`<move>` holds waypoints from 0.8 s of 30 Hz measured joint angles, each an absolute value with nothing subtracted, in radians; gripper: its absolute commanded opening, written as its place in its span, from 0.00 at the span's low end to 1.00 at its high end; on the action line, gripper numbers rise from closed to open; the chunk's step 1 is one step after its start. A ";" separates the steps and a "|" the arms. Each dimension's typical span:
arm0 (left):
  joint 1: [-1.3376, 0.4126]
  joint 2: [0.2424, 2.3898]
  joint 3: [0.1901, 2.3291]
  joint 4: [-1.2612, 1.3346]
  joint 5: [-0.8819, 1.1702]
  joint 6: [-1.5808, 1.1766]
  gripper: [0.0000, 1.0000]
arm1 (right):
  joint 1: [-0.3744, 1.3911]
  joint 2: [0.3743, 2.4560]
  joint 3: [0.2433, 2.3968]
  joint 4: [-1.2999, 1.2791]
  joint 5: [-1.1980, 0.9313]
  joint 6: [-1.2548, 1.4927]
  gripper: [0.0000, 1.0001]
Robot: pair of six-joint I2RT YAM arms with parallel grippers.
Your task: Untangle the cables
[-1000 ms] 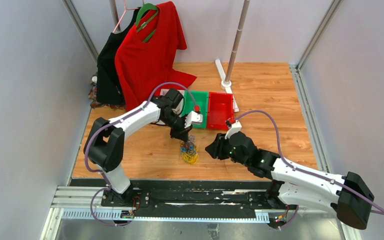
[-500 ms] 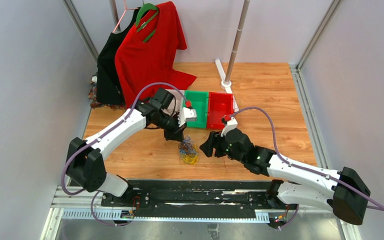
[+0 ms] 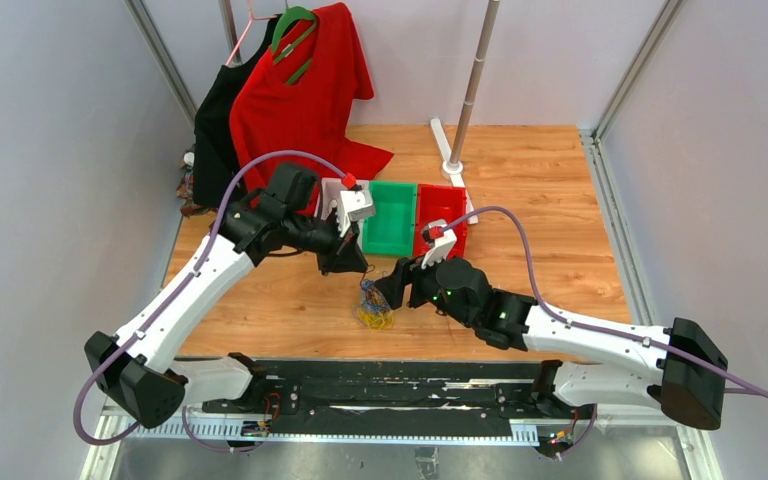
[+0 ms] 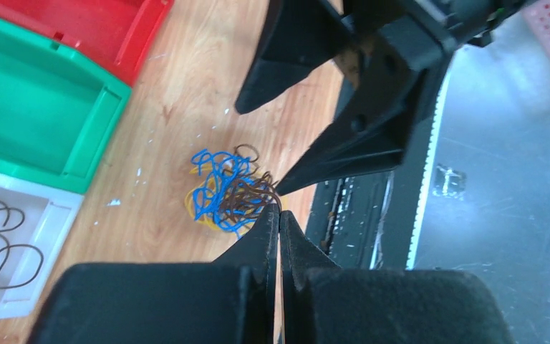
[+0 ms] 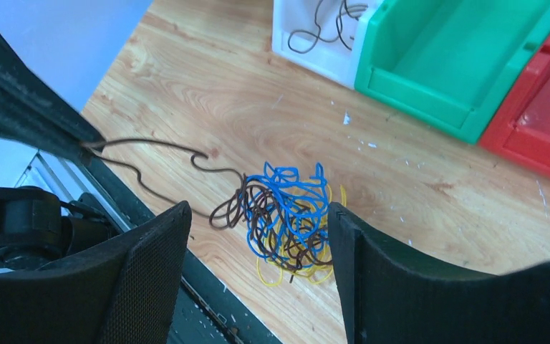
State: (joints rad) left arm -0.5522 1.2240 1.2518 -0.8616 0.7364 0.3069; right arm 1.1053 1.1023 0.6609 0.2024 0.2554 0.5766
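Note:
The cables point(image 3: 374, 306) lie as one tangle of blue, yellow and dark brown wire on the wooden table near its front edge. My left gripper point(image 3: 358, 270) is shut on a brown cable point(image 5: 165, 150) and holds that strand stretched up and away from the tangle point(image 4: 225, 190). Its closed tips point(image 4: 279, 213) pinch the strand well above the pile. My right gripper point(image 3: 390, 287) is open and empty. It hovers over the tangle point(image 5: 290, 215), which shows between its two fingers point(image 5: 150, 272).
A white bin point(image 5: 308, 54) holding a loose brown cable point(image 4: 0, 244), a green bin point(image 3: 392, 218) and a red bin point(image 3: 445, 215) stand in a row behind the tangle. Red and black garments point(image 3: 295, 100) hang at back left. A metal pole point(image 3: 472, 85) stands behind the bins.
My left gripper has moved up, pulling a brown strand out of the tangle. My right gripper has moved left and forward over the tangle.

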 measured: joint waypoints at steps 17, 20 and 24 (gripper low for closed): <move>-0.553 1.215 1.328 -0.915 0.817 0.241 0.01 | 1.107 1.085 0.664 0.295 0.254 0.550 0.70; -0.554 1.215 1.330 -0.915 0.822 0.231 0.01 | 1.107 1.084 0.664 0.308 0.250 0.550 0.70; -0.561 1.215 1.330 -0.915 0.831 0.226 0.01 | 1.107 1.105 0.672 0.341 0.237 0.550 0.70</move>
State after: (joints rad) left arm -0.5610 1.2148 1.3304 -0.9154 0.8310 0.2264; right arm 1.1069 1.1053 0.6720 0.3412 0.2371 0.5499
